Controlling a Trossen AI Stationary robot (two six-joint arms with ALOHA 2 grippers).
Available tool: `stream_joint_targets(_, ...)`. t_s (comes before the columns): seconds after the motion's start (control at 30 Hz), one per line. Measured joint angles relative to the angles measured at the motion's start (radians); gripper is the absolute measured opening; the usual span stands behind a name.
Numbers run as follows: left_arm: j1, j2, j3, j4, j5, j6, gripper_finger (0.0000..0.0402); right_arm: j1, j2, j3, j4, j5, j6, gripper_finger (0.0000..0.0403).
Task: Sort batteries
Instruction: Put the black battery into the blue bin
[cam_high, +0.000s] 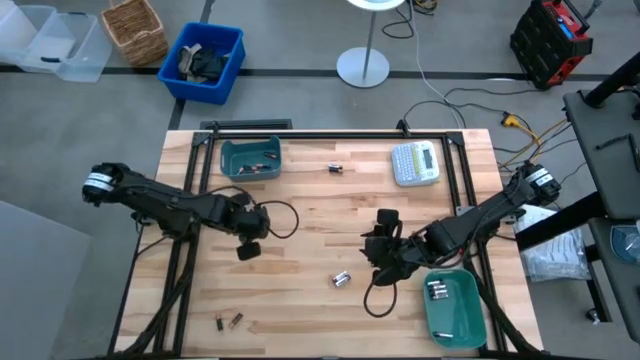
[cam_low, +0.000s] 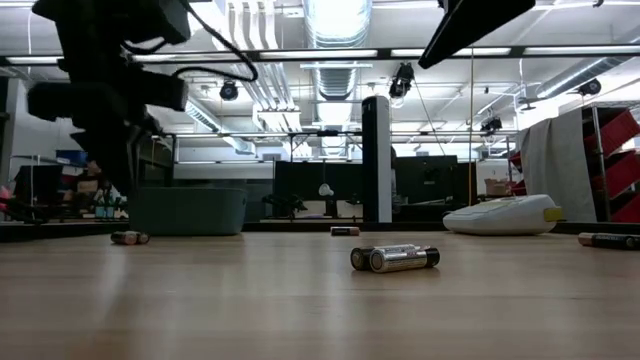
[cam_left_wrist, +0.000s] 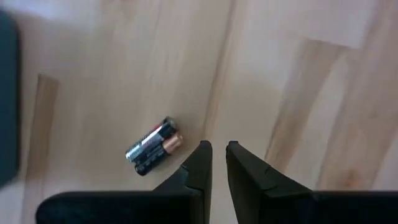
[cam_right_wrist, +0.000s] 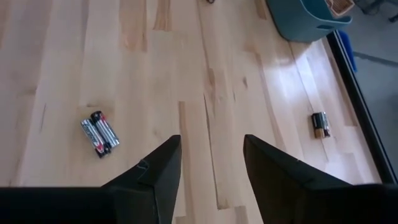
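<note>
Small batteries lie scattered on the wooden table. A dark, copper-ended pair lies side by side just beside my left gripper, which hangs shut and points down above the table's left middle. A silvery pair lies near the table's middle and also shows in the right wrist view. My right gripper hovers open above the wood at right of centre. Another pair rests near the far edge, and two dark ones near the front edge.
A teal bin stands at the far left. A teal tray holding several silvery batteries stands at the near right. A grey-white label maker sits at the far right. One more battery lies at the right in the low view.
</note>
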Motion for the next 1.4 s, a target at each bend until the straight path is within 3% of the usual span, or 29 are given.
stream_joint_targets(0.17,0.032,0.042,0.0,0.002,0.005,-0.094,0.0029,-0.002,0.0,-0.012,0.0,-0.001,0.0,0.0162)
stream_joint_targets(0.33,0.028,0.063,-0.003,0.011,0.026,0.054,0.0029,-0.002,0.0,-0.016,0.002,-0.001,0.012,0.0167)
stream_joint_targets(0.67,0.058,0.111,-0.012,0.066,0.032,0.008,0.0029,-0.005,0.001,-0.024,0.001,-0.002,-0.03,0.0173)
stream_joint_targets(0.83,0.058,0.109,-0.012,0.064,0.06,0.067,0.0032,-0.011,0.0,-0.024,0.002,-0.002,-0.069,0.0173)
stream_joint_targets(1.0,0.058,0.106,-0.014,0.064,0.11,0.12,0.0048,-0.024,0.0,-0.024,0.002,-0.002,-0.112,0.0181)
stream_joint_targets(1.4,0.056,0.107,-0.014,0.061,0.102,0.14,0.0105,-0.101,-0.056,-0.07,-0.033,-0.006,-0.169,0.0173)
